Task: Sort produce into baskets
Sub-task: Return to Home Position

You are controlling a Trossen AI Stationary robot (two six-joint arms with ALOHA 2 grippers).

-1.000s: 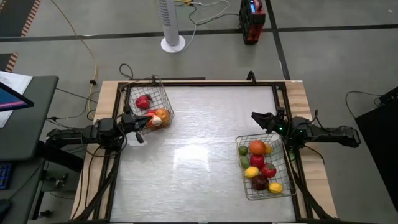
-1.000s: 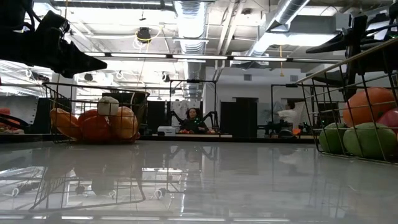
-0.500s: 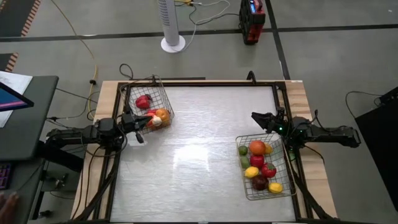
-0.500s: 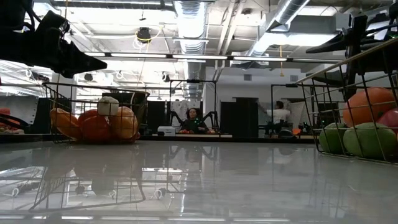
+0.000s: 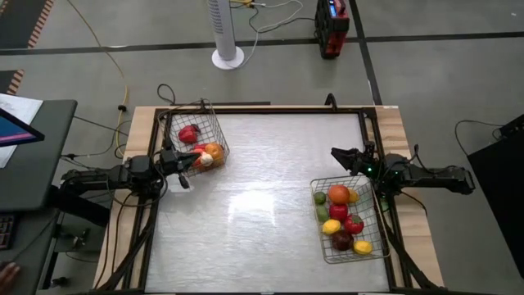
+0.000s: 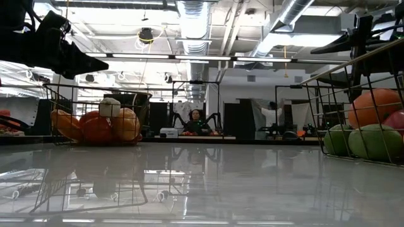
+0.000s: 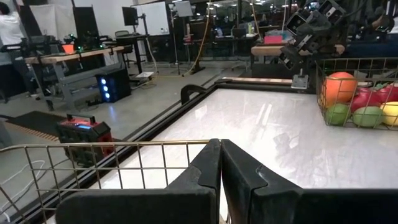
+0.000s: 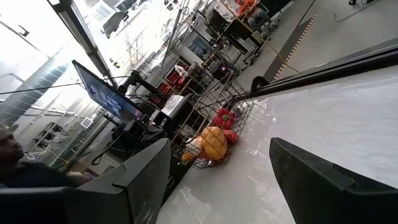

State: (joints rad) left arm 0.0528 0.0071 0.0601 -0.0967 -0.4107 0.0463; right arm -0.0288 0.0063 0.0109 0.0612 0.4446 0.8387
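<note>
Two wire-mesh baskets rest on the white table. The far-left basket (image 5: pixel 196 137) holds a red pepper, an orange, tomatoes and white garlic. The near-right basket (image 5: pixel 347 220) holds an orange, limes, lemons and red fruits. My left gripper (image 5: pixel 191 162) is shut, above the left basket's near rim (image 7: pixel 112 149), and touches nothing that shows. My right gripper (image 5: pixel 337 156) is open and empty, just beyond the right basket's far rim.
The table's middle (image 5: pixel 262 197) is bare and glossy. A black frame rail (image 5: pixel 270 109) runs along the far edge. Beyond the table stand a white fan (image 5: pixel 227 33) and a red device (image 5: pixel 331 29). A monitor (image 5: pixel 16 131) is at the left.
</note>
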